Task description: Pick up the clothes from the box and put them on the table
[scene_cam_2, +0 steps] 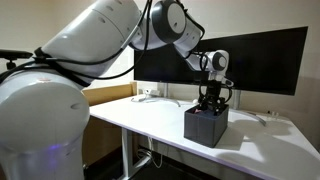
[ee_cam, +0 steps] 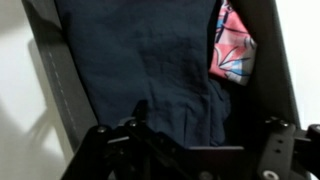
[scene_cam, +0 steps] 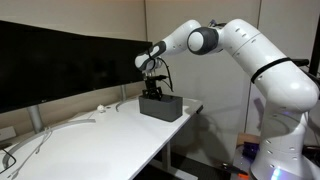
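Right, we've got the gripper's fingers down inside the box [scene_cam: 162, 107], which sits near the end of the white table [scene_cam: 100, 135]. In the wrist view the fingers [ee_cam: 275, 140] stand wide apart with nothing pinched between them, so we call it open and empty.

Both clothes are inside the box: the navy garment [ee_cam: 150, 70] covers most of the floor, and the pink, blue and white patterned garment [ee_cam: 233, 48] is tucked against one wall. Nothing is on the table yet, so we judge the task is at its first grab.

How we'd do it:
- Go for the navy first; it's the bigger target and directly under us.
- Drop straight down on the crease mid-fabric, keeping both fingers clear of the box wall [ee_cam: 60, 90].
- Push in deep enough to gather a real fold, then close.
- Lift slowly and high. Fabric will likely trail and snag the rim, and the box looks light enough to tip or slide off the table end.
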